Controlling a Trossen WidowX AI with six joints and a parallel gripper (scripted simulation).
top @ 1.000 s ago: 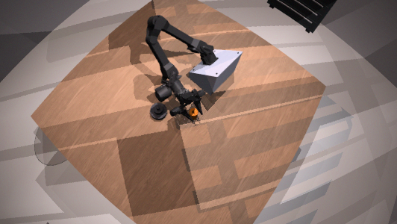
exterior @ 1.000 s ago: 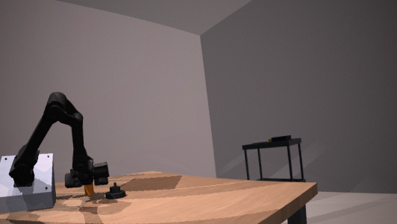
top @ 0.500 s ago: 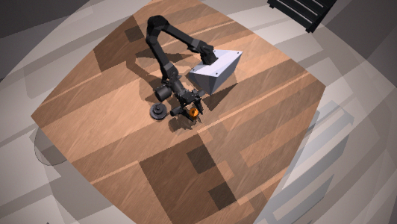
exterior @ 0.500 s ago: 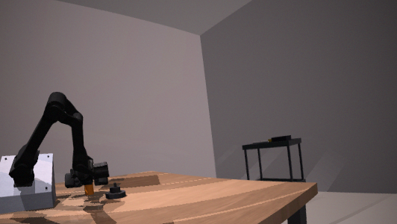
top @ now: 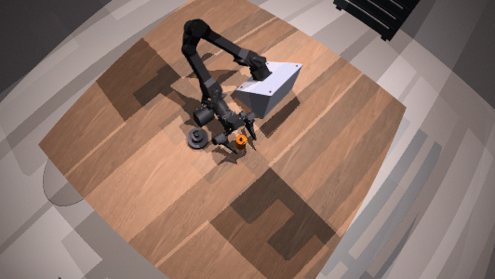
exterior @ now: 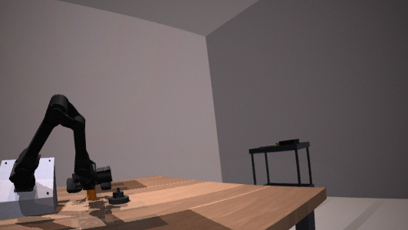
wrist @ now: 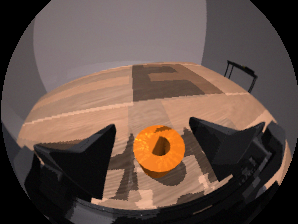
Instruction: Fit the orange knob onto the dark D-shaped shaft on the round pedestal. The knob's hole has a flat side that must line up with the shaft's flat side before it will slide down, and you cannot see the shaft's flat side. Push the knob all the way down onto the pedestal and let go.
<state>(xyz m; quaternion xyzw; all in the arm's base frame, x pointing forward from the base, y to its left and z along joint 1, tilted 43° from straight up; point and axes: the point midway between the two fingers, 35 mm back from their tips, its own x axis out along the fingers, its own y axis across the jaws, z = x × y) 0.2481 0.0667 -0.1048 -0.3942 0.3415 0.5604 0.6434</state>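
Observation:
The orange knob (top: 240, 141) (exterior: 91, 195) (wrist: 144, 150) stands upright on the table, its hole facing up. In the wrist view the hole's straight edge seems to be on its left side. My gripper (top: 246, 145) (wrist: 153, 124) is wide open, with one finger on each side of the knob and a gap to both. The dark round pedestal (top: 191, 143) (exterior: 119, 200) stands to the left of the knob in the top view, with its short dark shaft (top: 196, 133) (exterior: 118, 190) bare. The pedestal is outside the wrist view, and the shaft's flat side cannot be made out.
The arm's pale wedge-shaped base block (top: 279, 79) (exterior: 46, 180) stands behind the gripper on the wooden table (top: 163, 186) (exterior: 238, 195). The arm's round wrist housing (top: 203, 116) is close to the pedestal. A dark rack (exterior: 280, 147) stands off the table.

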